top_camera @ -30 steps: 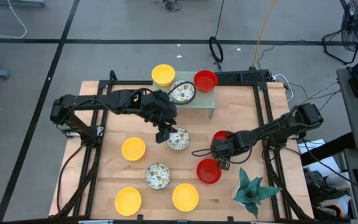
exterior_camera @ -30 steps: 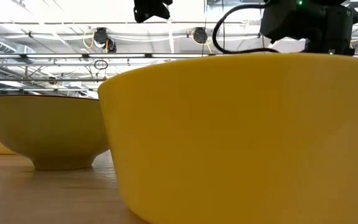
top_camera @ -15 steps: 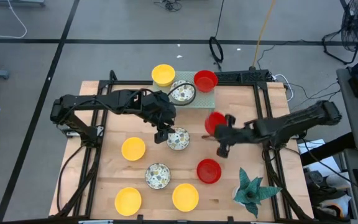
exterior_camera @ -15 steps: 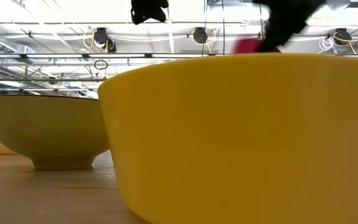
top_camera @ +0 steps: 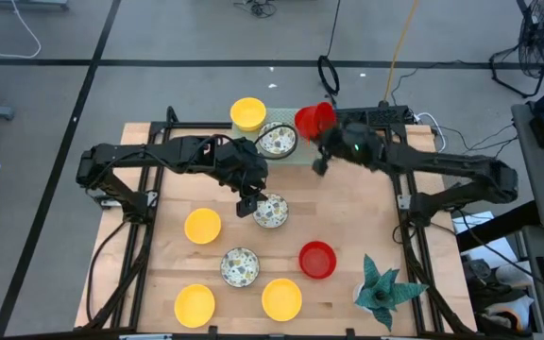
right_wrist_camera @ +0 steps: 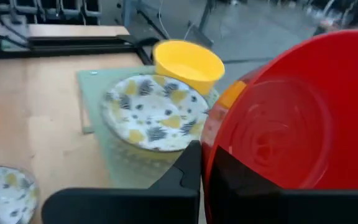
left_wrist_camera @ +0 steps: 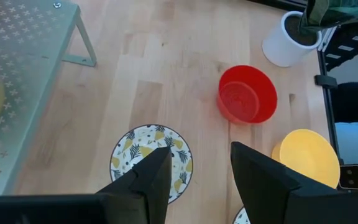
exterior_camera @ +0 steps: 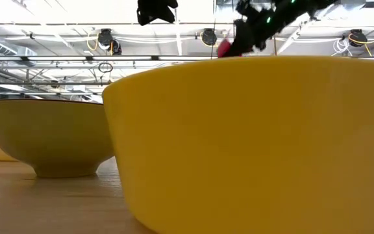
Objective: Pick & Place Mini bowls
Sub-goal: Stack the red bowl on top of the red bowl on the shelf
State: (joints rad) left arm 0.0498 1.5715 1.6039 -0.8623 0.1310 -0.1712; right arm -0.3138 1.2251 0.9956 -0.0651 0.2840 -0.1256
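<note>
Right pincer (top_camera: 315, 132): up at the far side of the desk (top_camera: 366, 208), over the pale green rack (top_camera: 312, 151); clamped on the rim of a red bowl (right_wrist_camera: 291, 118), bowl held tilted. In the high view it overlaps the spot of a red bowl on the rack; can't tell them apart there.
Left pincer (left_wrist_camera: 197, 165): fingers apart, hovering high above a speckled bowl (top_camera: 270, 212) near desk centre; not touching it as far as the left wrist view shows.
On rack: speckled bowl on rack (top_camera: 277, 141), w/ a yellow bowl (top_camera: 247, 113) just beside it at the rack's far left edge.
Loose on desk, yellow: one left of centre (top_camera: 202, 226); two at the near edge, near-left yellow bowl (top_camera: 195, 304) & near-centre yellow bowl (top_camera: 281, 298).
Loose on desk, other: second speckled bowl on desk (top_camera: 239, 266) between the centre one & the near yellows; red bowl on desk (top_camera: 317, 260) right of it.
Plant (top_camera: 382, 289): near-right corner, in a white pot (left_wrist_camera: 289, 38), near the red bowl on desk but apart.
Low view: mostly filled by a big yellow bowl side (exterior_camera: 252, 143); both arms only show as dark shapes at the top.
</note>
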